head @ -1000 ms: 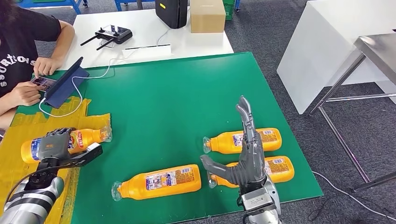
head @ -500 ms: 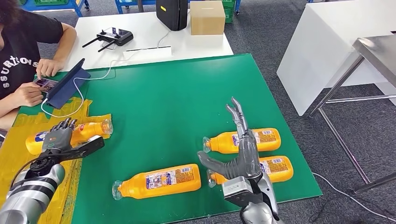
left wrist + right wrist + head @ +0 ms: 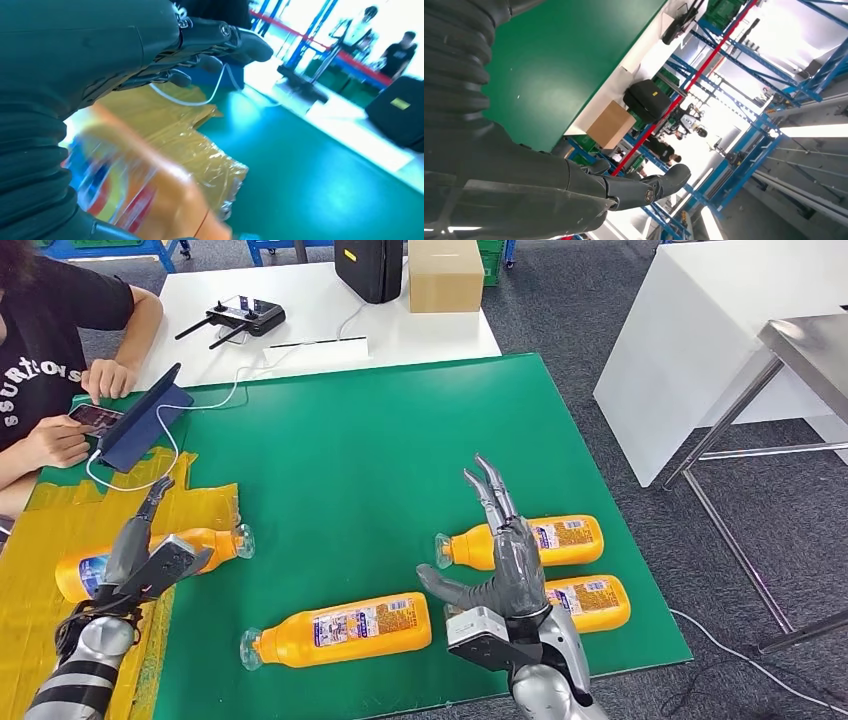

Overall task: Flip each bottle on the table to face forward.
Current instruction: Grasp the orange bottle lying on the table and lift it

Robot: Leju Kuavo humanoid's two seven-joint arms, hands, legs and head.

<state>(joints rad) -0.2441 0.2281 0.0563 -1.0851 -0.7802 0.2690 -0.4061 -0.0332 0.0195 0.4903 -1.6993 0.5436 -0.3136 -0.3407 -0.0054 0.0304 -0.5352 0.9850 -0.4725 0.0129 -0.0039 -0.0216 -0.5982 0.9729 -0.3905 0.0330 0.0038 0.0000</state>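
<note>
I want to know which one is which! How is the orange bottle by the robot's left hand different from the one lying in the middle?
The left bottle lies on yellow tape beside the left hand; the middle bottle lies on green table, no hand near. The left bottle's label looks blue and red; the middle bottle's looks white. Both are orange and on their sides, caps pointing opposite ways.

High head view down over green table (image 3: 380, 440); left wrist view close on the left bottle, right one looking off across the room.
</note>
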